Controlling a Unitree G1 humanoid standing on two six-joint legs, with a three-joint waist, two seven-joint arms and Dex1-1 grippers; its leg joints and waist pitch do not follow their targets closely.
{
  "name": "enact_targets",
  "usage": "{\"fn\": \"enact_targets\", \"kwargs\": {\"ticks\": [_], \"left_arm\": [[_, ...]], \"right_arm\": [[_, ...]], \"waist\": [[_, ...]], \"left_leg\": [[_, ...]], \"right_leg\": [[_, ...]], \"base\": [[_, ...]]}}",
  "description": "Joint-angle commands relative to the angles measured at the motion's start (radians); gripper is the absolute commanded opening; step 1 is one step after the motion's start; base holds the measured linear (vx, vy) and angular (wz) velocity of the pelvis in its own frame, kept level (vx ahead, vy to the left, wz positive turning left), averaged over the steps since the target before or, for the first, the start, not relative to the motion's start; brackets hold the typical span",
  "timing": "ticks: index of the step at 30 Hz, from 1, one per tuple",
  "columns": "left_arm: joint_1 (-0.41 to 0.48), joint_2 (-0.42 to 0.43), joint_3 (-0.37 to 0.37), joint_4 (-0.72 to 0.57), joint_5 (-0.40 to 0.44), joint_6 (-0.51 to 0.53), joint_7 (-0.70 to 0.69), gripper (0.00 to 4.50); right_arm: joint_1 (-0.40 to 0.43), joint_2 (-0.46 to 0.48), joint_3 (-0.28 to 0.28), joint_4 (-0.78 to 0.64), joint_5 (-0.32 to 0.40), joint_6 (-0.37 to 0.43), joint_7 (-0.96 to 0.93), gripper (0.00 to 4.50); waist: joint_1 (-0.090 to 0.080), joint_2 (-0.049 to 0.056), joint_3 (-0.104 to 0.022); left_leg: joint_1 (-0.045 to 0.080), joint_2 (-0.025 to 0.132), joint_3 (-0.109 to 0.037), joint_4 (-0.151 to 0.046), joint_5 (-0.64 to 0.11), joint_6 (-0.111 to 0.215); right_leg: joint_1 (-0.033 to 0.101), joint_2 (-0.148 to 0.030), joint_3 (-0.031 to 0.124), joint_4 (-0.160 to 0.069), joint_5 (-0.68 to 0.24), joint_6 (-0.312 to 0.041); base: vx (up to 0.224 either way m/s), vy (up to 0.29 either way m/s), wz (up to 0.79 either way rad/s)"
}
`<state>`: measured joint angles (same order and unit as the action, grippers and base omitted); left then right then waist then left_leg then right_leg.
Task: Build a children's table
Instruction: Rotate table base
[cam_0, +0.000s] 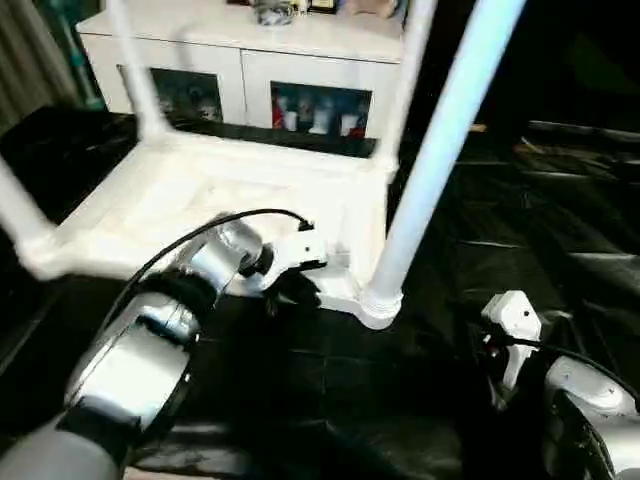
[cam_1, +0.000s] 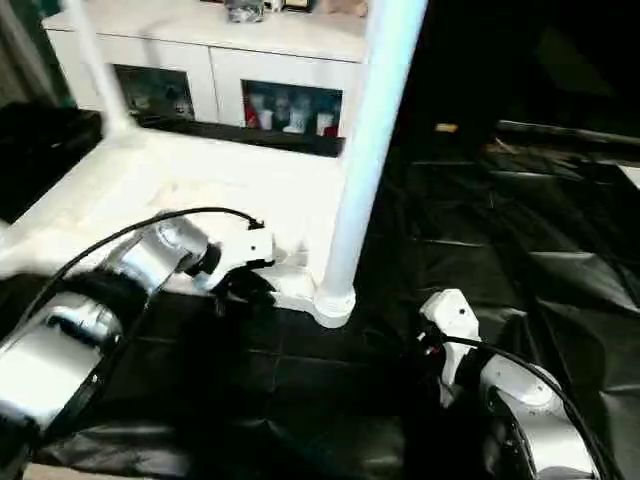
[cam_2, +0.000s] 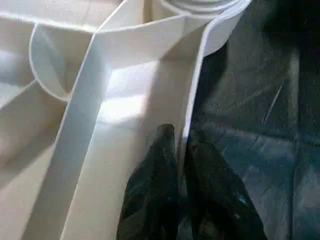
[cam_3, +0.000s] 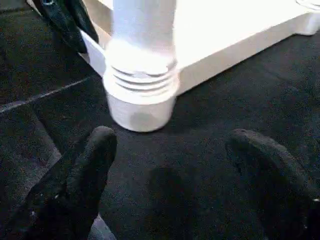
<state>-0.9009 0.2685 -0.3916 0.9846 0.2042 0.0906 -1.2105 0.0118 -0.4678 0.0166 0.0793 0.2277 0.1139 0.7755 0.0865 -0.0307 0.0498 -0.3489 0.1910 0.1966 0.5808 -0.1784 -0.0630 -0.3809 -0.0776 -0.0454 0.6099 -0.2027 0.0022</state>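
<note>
The left claw (cam_2: 181, 165) pinches the thin side wall of the children's table (cam_0: 180, 205), one black finger inside the rim and the other outside, the jaws closed on the plastic. It takes hold near the lower middle of the left eye view, just beside the near corner socket (cam_0: 378, 305). A grip so near the corner probably serves to steady the top or to drag or tip it.

The children's table lies upside down on the desk (cam_0: 520, 240), ribbed underside up, filling the upper left and centre of the left eye view. That pose keeps the sockets facing up so legs can be pushed in from above. The near leg (cam_0: 440, 150) stands seated in the near corner socket and rises out of the frame's top right of centre; more legs stand at the far corners and at the left edge. The assembly looks nearly or fully done.

The right claw (cam_3: 175, 165) hangs with its jaws wide apart and empty, low over the black cloth, near the base of the near leg but not touching it, likely waiting to brace.

At the top of the frame a white cabinet (cam_0: 250, 60) stands behind the desk.
</note>
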Motion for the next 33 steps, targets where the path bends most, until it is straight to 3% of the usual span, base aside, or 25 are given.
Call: {"fn": "enact_targets", "kwargs": {"ticks": [1, 2, 6, 9, 11, 14, 18, 22, 24, 28, 30, 33], "left_arm": [[0.097, 0.007, 0.026, -0.074, -0.034, 0.096, 0.043, 0.13], [0.104, 0.007, 0.028, -0.087, -0.037, 0.104, 0.043, 0.07], [0.161, 0.011, 0.047, -0.201, -0.050, 0.174, 0.048, 0.01], [0.212, 0.018, 0.058, -0.279, -0.067, 0.104, 0.060, 0.01], [0.234, 0.029, 0.046, -0.300, -0.055, 0.061, 0.064, 0.01], [0.244, 0.036, 0.036, -0.319, -0.047, 0.064, 0.068, 0.01], [0.255, 0.060, 0.002, -0.349, -0.024, 0.085, 0.043, 0.01], [0.271, 0.064, -0.004, -0.367, -0.048, 0.051, -0.003, 0.01], [0.278, 0.063, -0.004, -0.385, -0.065, 0.052, -0.025, 0.01], [0.289, 0.064, -0.009, -0.416, -0.087, 0.056, -0.052, 0.01], [0.295, 0.067, -0.015, -0.438, -0.093, 0.071, -0.060, 0.01], [0.299, 0.069, -0.017, -0.454, -0.093, 0.077, -0.062, 0.01]], "right_arm": [[-0.019, 0.014, 0.014, -0.025, 0.025, 0.029, 0.016, 3.99], [-0.021, 0.015, 0.015, -0.026, 0.026, 0.031, 0.016, 3.99], [-0.031, 0.018, 0.031, -0.028, 0.020, 0.035, 0.020, 3.99], [-0.041, 0.025, 0.046, -0.023, 0.011, 0.034, 0.024, 3.99], [-0.050, 0.029, 0.051, -0.020, 0.006, 0.032, 0.023, 3.99], [-0.056, 0.030, 0.051, -0.020, 0.003, 0.032, 0.023, 3.99], [-0.097, 0.044, 0.035, 0.002, -0.005, 0.001, -0.009, 3.99], [-0.134, 0.054, 0.054, 0.024, -0.005, -0.008, 0.006, 3.99], [-0.146, 0.060, 0.062, 0.039, -0.009, -0.009, 0.010, 3.99], [-0.170, 0.070, 0.072, 0.074, -0.020, -0.020, 0.010, 3.99], [-0.198, 0.079, 0.091, 0.117, -0.041, -0.037, 0.010, 3.99], [-0.238, 0.093, 0.113, 0.173, -0.070, -0.061, 0.008, 3.99]], "waist": [[0.009, -0.015, -0.045], [0.009, -0.014, -0.047], [0.009, -0.016, -0.046], [0.007, -0.019, -0.044], [0.008, -0.017, -0.046], [0.004, -0.024, -0.042], [0.002, -0.026, -0.043], [0.001, -0.029, -0.044], [0.003, -0.026, -0.048], [0.004, -0.029, -0.053], [0.003, -0.030, -0.050], [0.001, -0.027, -0.046]], "left_leg": [[-0.005, 0.042, -0.030, -0.073, -0.280, 0.056], [0.002, 0.044, -0.027, -0.071, -0.284, 0.059], [0.003, 0.045, -0.025, -0.072, -0.277, 0.057], [-0.003, 0.044, -0.026, -0.075, -0.279, 0.052], [0.002, 0.045, -0.027, -0.075, -0.290, 0.047], [-0.001, 0.045, -0.026, -0.078, -0.287, 0.044], [-0.004, 0.043, -0.026, -0.078, -0.264, 0.040], [-0.002, 0.042, -0.022, -0.075, -0.243, 0.047], [-0.001, 0.044, -0.021, -0.072, -0.215, 0.050], [-0.007, 0.042, -0.017, -0.065, -0.148, 0.075], [-0.008, 0.041, -0.015, -0.065, -0.150, 0.081], [-0.005, 0.042, -0.015, -0.067, -0.178, 0.065]], "right_leg": [[0.036, -0.078, 0.036, -0.094, -0.348, -0.207], [0.029, -0.077, 0.037, -0.096, -0.347, -0.209], [0.025, -0.073, 0.039, -0.095, -0.328, -0.203], [0.027, -0.073, 0.039, -0.095, -0.332, -0.188], [0.023, -0.074, 0.040, -0.098, -0.349, -0.172], [0.022, -0.071, 0.041, -0.096, -0.334, -0.166], [0.023, -0.072, 0.042, -0.092, -0.325, -0.161], [0.022, -0.070, 0.043, -0.090, -0.292, -0.169], [0.023, -0.070, 0.043, -0.083, -0.238, -0.181], [0.028, -0.066, 0.042, -0.064, -0.081, -0.230], [0.027, -0.065, 0.041, -0.066, -0.087, -0.235], [0.024, -0.067, 0.042, -0.072, -0.153, -0.227]], "base": [[0.000, 0.000, 0.00], [0.000, 0.000, 0.00], [0.000, 0.000, 0.00], [0.000, 0.000, 0.00], [0.000, 0.000, 0.00], [0.000, 0.000, 0.00], [0.000, 0.000, 0.00], [0.000, 0.000, 0.00], [0.000, 0.000, 0.00], [0.000, 0.000, 0.00], [0.000, 0.000, 0.00], [0.000, 0.000, 0.00]]}}
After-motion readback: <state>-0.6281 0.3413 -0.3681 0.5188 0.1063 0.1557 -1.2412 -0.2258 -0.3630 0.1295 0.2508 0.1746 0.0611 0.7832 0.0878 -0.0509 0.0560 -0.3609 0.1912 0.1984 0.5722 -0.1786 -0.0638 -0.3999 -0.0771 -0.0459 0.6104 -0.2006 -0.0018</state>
